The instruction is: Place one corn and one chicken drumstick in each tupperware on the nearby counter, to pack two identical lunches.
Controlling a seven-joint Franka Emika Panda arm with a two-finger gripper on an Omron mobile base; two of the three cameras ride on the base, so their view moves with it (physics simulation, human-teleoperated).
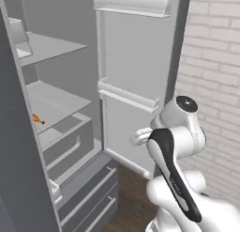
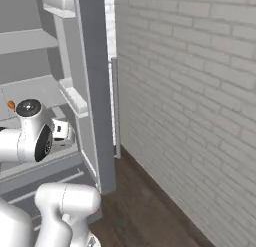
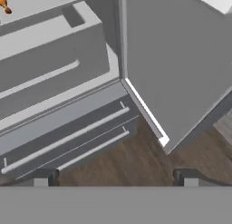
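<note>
Facing the open fridge (image 1: 133, 85), the arm hangs its claw (image 3: 115, 177) wide open and empty above the bottom drawers (image 3: 68, 137), with a chicken drumstick (image 1: 37, 119) waiting on the middle shelf (image 1: 56, 106), so fetching looks like the step, calling for a reach up and in.

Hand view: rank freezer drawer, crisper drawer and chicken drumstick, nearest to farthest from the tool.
From the open tool:
1. Freezer drawer, lowest in the fridge, its front facing the tool.
2. Crisper drawer, set back just above it.
3. Chicken drumstick, on the shelf over the crisper, far upper-left corner.
</note>
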